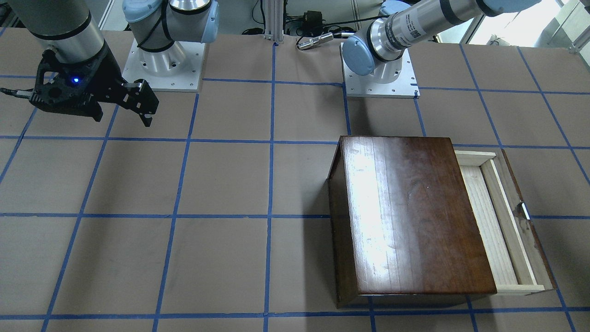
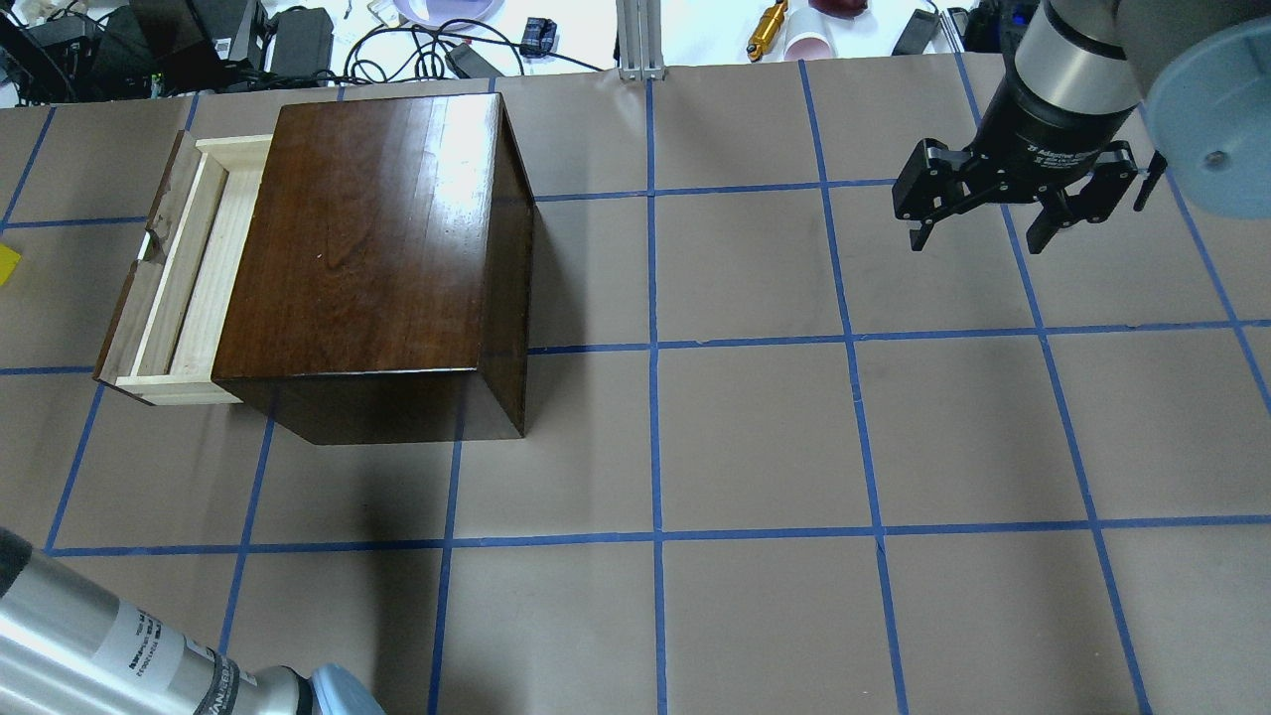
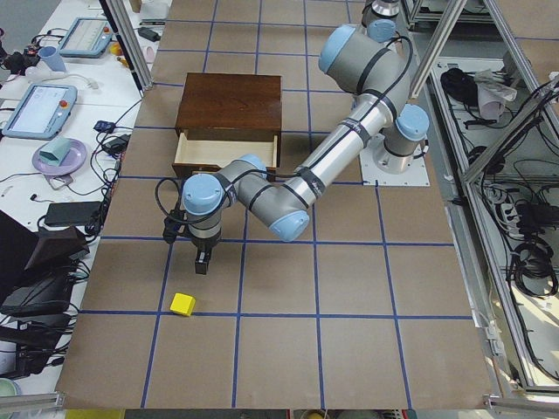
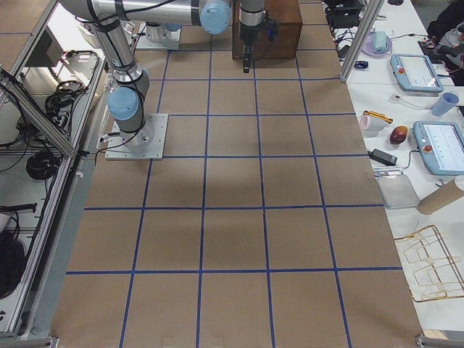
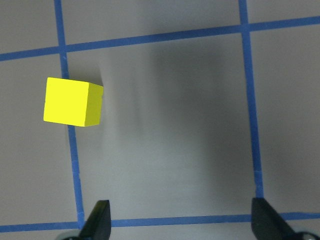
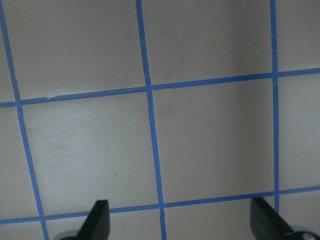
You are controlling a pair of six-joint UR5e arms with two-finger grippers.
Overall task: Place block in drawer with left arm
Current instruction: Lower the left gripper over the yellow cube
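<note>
Left wrist view, yellow block lying on table, clear of left gripper, fingers spread, drawer pulled out of box, right gripper fingers apart.

One yellow block is sitting on one table. One brown box is standing there, with one drawer sticking out. Two robot arms are reaching over: the left arm and the right arm. Two grippers are hanging from them: the left gripper and the right gripper.

Brown table (blue-taped grid); tablet
</note>
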